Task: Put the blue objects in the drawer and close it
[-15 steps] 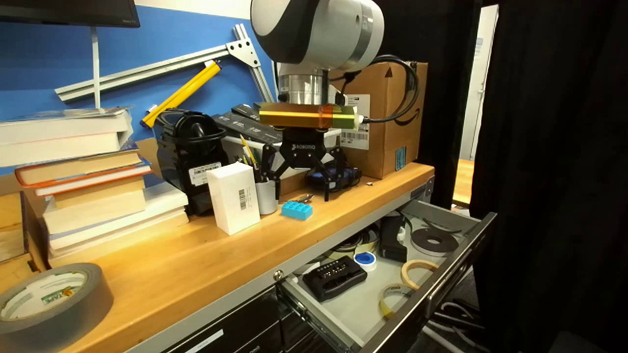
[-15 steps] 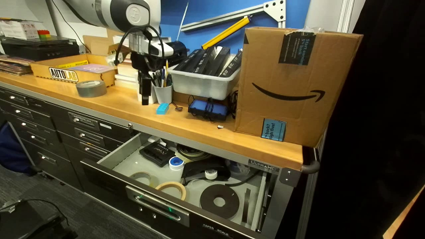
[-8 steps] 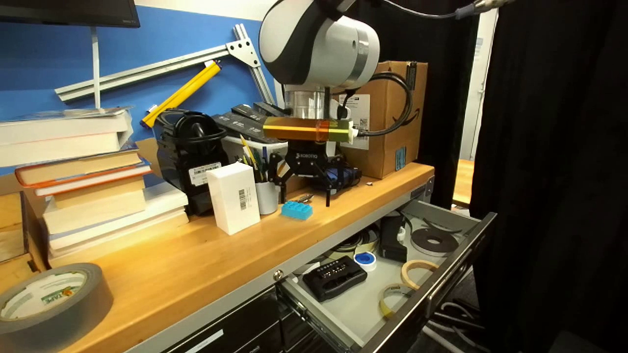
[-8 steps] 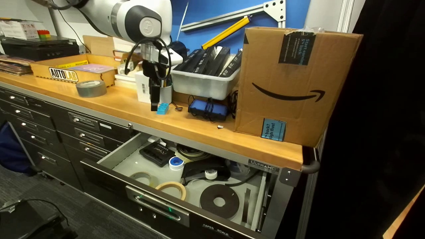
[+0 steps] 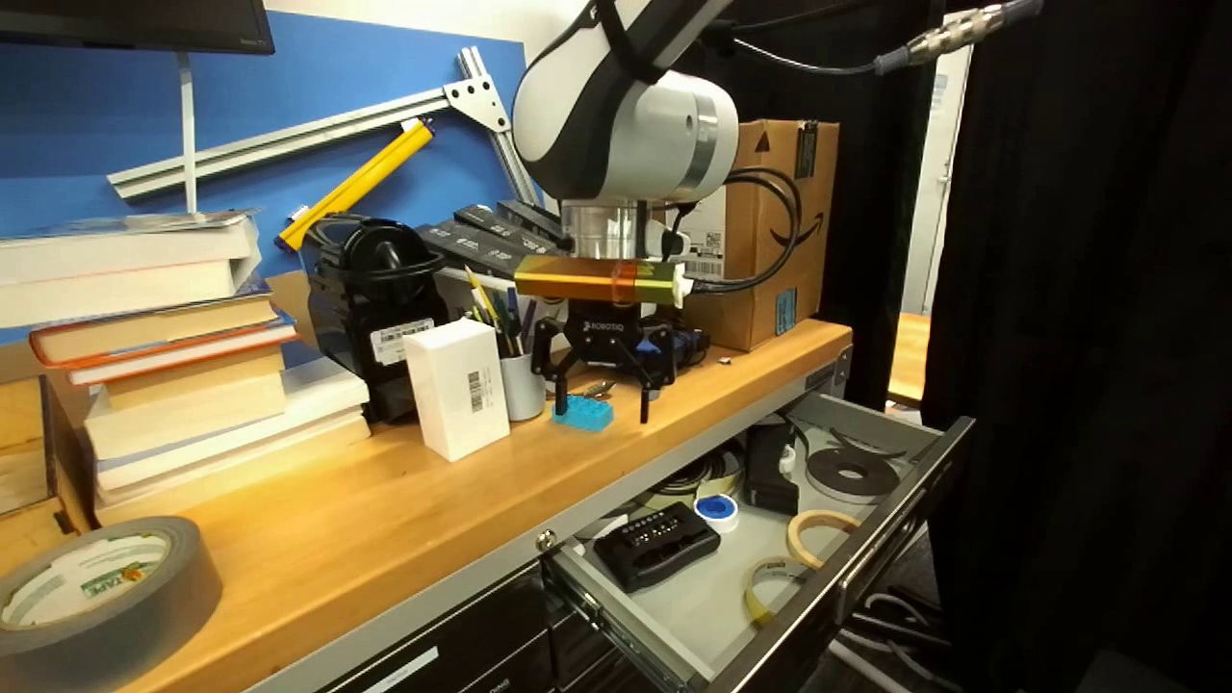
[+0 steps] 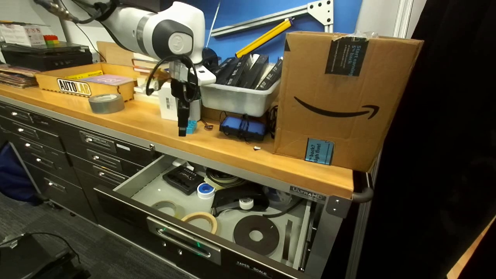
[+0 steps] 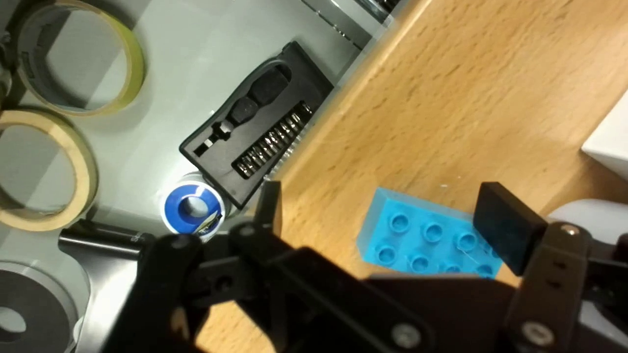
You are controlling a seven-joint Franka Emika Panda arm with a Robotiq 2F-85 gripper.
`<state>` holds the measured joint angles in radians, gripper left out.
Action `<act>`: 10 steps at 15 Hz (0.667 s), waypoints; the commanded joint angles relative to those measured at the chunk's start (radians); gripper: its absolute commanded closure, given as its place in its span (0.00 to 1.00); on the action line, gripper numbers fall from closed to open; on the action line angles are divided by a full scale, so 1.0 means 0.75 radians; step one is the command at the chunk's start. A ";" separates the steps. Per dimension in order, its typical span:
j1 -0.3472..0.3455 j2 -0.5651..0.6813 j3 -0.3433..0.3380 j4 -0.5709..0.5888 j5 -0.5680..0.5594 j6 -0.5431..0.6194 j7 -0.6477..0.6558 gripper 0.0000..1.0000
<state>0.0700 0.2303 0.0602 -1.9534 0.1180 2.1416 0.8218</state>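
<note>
The cyan-blue brick [image 5: 584, 415] lies on the wooden worktop; it also shows in an exterior view [image 6: 192, 126], partly behind a finger, and in the wrist view [image 7: 417, 235]. My gripper [image 5: 603, 412] is open above it, pointing down. In the wrist view the brick is between the open fingers [image 7: 390, 213], closer to the right finger, which covers its corner; contact cannot be told. The dark-blue pad [image 6: 245, 126], wrapped in black cable, lies on the worktop right of the brick; it is mostly hidden behind the gripper in an exterior view [image 5: 689, 345]. The drawer [image 6: 141, 175] is pulled open.
A white box [image 5: 460, 390] and a grey pen cup [image 5: 523, 387] stand beside the brick. A clear bin [image 6: 238, 97] and a large cardboard box [image 6: 337, 97] stand behind. The drawer holds a black bit set [image 7: 260, 122], tape rolls [image 7: 81, 166] and other items.
My gripper has moved down toward the worktop, its fingers now at about the brick's height in the exterior views. The fingers have stayed open. The brick, pad and drawer have not moved.
</note>
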 commanded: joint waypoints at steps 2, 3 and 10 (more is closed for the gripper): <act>0.030 -0.033 -0.039 -0.040 -0.026 0.111 0.099 0.32; 0.030 -0.036 -0.042 -0.044 -0.029 0.128 0.113 0.42; 0.012 -0.077 -0.062 -0.121 -0.004 0.180 0.168 0.92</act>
<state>0.0734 0.2163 0.0310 -1.9880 0.1179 2.2476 0.9217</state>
